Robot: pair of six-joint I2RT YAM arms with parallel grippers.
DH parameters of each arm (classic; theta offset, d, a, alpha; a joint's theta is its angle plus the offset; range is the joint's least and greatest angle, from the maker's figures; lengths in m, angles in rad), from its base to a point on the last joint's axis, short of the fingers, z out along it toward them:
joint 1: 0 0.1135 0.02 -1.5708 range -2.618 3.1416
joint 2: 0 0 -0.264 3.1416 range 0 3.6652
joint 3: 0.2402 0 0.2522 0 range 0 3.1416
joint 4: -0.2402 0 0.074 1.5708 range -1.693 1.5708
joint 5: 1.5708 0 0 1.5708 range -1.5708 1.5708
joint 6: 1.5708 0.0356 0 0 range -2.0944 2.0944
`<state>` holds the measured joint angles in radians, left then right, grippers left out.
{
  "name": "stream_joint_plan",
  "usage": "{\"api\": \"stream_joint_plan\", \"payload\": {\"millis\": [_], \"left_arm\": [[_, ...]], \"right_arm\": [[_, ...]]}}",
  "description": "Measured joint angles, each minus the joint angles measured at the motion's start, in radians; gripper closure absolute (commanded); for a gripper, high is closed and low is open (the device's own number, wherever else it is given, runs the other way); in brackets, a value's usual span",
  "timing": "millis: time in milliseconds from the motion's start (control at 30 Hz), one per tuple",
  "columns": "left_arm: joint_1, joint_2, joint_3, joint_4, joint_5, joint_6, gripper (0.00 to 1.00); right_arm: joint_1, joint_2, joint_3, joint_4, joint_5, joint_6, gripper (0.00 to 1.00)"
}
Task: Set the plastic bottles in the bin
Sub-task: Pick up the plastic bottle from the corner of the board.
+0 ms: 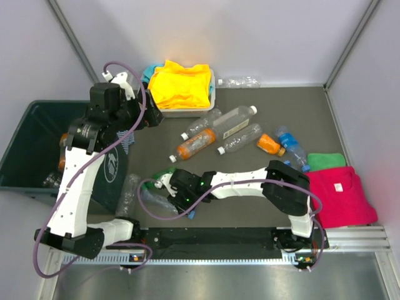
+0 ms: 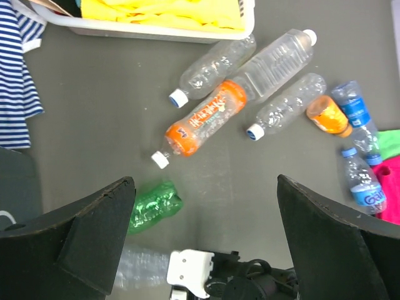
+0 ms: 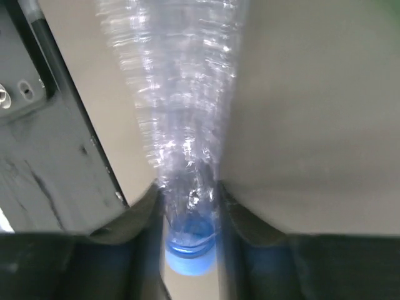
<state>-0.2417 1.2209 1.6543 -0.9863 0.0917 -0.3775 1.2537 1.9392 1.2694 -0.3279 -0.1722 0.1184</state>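
My right gripper (image 3: 187, 200) is shut on the neck of a clear bottle with a blue cap (image 3: 181, 125), which lies near the table's front left (image 1: 159, 203). My left gripper (image 2: 205, 186) is open and empty, raised above the table beside the dark green bin (image 1: 25, 134). Below it lie a crushed green bottle (image 2: 153, 205), an orange bottle (image 2: 203, 122), clear bottles (image 2: 275, 62) and blue-labelled ones (image 2: 357, 112). Another clear bottle (image 1: 128, 194) lies by the bin. An orange bottle (image 1: 62, 159) shows inside the bin.
A white tray (image 1: 187, 113) of yellow cloth stands at the back, a clear bottle (image 1: 240, 82) beside it. A striped cloth (image 1: 128, 142) lies by the bin. Green (image 1: 326, 161) and pink (image 1: 340, 197) cloths lie at the right.
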Motion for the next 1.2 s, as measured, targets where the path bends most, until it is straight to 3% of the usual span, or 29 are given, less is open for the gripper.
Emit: {"api": "stream_joint_plan", "payload": {"millis": [67, 300, 567, 700, 1000, 1100, 1133, 1200], "left_arm": [[0.000, -0.011, -0.011, 0.004, 0.009, -0.011, 0.01], [0.000, -0.023, -0.043, 0.017, 0.042, -0.036, 0.01], [0.000, -0.028, -0.097, 0.060, 0.090, -0.064, 0.01], [0.000, -0.030, -0.143, 0.082, 0.139, -0.074, 0.01], [0.000, -0.076, -0.262, 0.204, 0.242, -0.127, 0.01], [0.000, -0.089, -0.307, 0.241, 0.244, -0.149, 0.11], [0.000, -0.091, -0.323, 0.256, 0.241, -0.156, 0.25], [0.000, -0.091, -0.351, 0.279, 0.233, -0.172, 0.39]], "right_arm": [[-0.002, -0.007, -0.014, 0.034, 0.010, 0.017, 1.00], [-0.042, -0.109, -0.105, 0.031, 0.094, 0.029, 1.00], [-0.095, -0.399, -0.135, -0.010, 0.213, 0.021, 1.00], [-0.122, -0.469, -0.072, -0.012, 0.285, 0.022, 1.00], [-0.149, -0.450, 0.085, -0.002, 0.333, 0.036, 1.00], [-0.151, -0.450, 0.092, 0.006, 0.322, 0.038, 1.00], [-0.151, -0.450, 0.093, 0.006, 0.313, 0.035, 1.00], [-0.151, -0.450, 0.094, 0.006, 0.290, 0.030, 0.95]]}}
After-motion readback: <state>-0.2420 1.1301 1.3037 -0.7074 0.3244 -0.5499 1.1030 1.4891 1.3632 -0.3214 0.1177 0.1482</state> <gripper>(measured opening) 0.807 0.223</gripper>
